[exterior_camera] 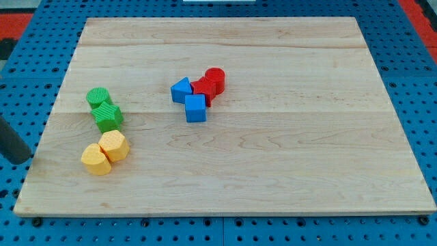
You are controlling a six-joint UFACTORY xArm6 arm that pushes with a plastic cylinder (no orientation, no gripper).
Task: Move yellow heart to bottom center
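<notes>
**rodbot:** No fingers on me at all, so nothing to call wide, narrow or holding: I just have a straight dark rod (13,140) coming in at the view's left edge. My tip itself is cut off or hidden past the wooden board (273,171), so I can't tell exactly where it sits. It looks to be left of the two yellow blocks, apart from them.

**pegboard_pete:** Which one's the heart?

**rodbot:** Honestly hard to make out. The yellow plastic block nearer the view's bottom left (95,159) reads as the heart to me; the yellow chunky block just above and to its right (114,145) touches it and looks more faceted. Both sit in the lower-left part of the board.

**pegboard_pete:** So how do you shove it?

**rodbot:** I'd come in from its left side, slightly above, and push toward the view's right along the bottom edge, keeping contact centred so it doesn't spin off or drag its neighbour along. The green cylinder (98,96) and the green star-ish block (108,117) sit above, clear of that path. The blue pair (189,99) and the red pair (209,85) are well apart, mid-board.
</notes>
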